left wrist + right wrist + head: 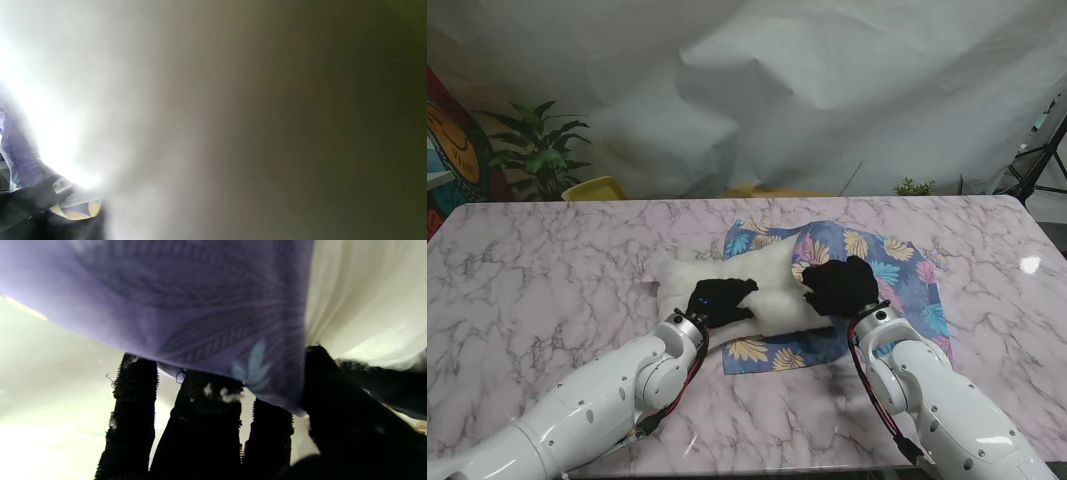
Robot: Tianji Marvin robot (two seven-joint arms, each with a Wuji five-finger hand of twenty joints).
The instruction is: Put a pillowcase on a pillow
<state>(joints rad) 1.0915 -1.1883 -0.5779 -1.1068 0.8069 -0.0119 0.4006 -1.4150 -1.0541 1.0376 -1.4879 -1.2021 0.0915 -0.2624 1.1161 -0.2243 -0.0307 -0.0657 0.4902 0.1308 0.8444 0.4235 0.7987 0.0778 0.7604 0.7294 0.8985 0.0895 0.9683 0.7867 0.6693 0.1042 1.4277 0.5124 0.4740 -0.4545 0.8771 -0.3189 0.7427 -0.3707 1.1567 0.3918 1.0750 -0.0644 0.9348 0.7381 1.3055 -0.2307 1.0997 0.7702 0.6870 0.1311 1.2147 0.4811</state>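
A white pillow [762, 285] lies across a blue floral pillowcase [887, 275] spread on the marble table [547, 270]. My black-gloved left hand [722, 298] lies on the pillow's nearer left part and grips it. In the left wrist view the pillow [166, 116] fills the frame as a blur, with a bit of pillowcase [20, 160] beside a finger [30, 200]. My right hand [839, 285] is at the pillow's right end, shut on the pillowcase edge. In the right wrist view the purple cloth [200, 306] drapes over my fingers [200, 426], next to the pillow [360, 306].
A white sheet backdrop [827, 100] hangs behind the table. A potted plant [537, 150] and a yellow object [594, 188] stand beyond the far left edge, a black tripod [1042, 160] at the far right. Bare marble lies to the left and right of the cloth.
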